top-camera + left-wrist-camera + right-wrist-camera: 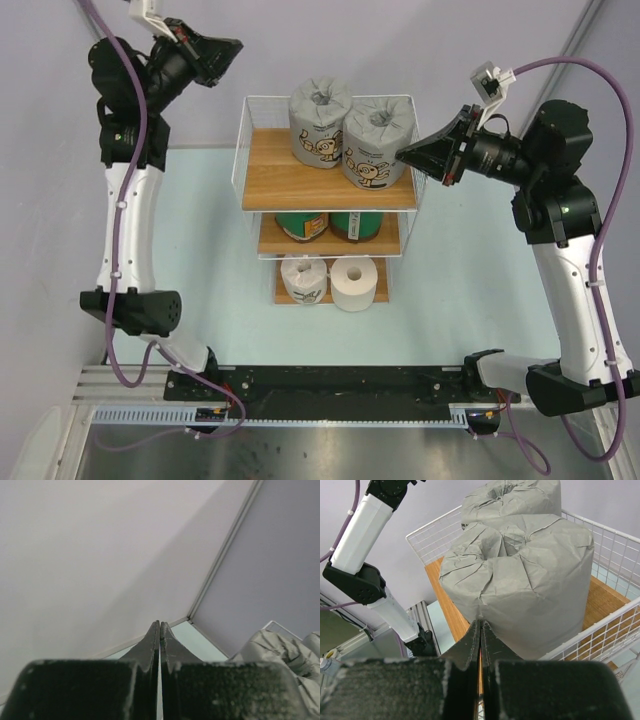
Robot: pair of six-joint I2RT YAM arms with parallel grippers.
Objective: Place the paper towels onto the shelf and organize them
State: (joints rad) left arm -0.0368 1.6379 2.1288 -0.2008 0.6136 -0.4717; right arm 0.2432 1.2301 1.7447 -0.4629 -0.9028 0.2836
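Note:
The shelf [300, 180] stands mid-table with a white wire frame and wooden boards. Two grey cartoon-print rolls [320, 125] [378, 140] stand on the top board. Two green rolls [302, 225] [355, 226] sit on the middle board. A white-wrapped roll [304, 277] and a bare white roll [353, 283] sit on the bottom board. My right gripper [403, 155] is shut, its tip [480, 624] close to the side of the nearer grey roll [520, 590]. My left gripper [232, 47] is shut and empty, raised left of the shelf top [160, 625].
The light-blue table top [200, 300] surrounds the shelf. Grey walls close in at the back and sides. The wire rim [600, 625] of the top tier runs below my right gripper. The left arm [360, 530] shows beyond the shelf.

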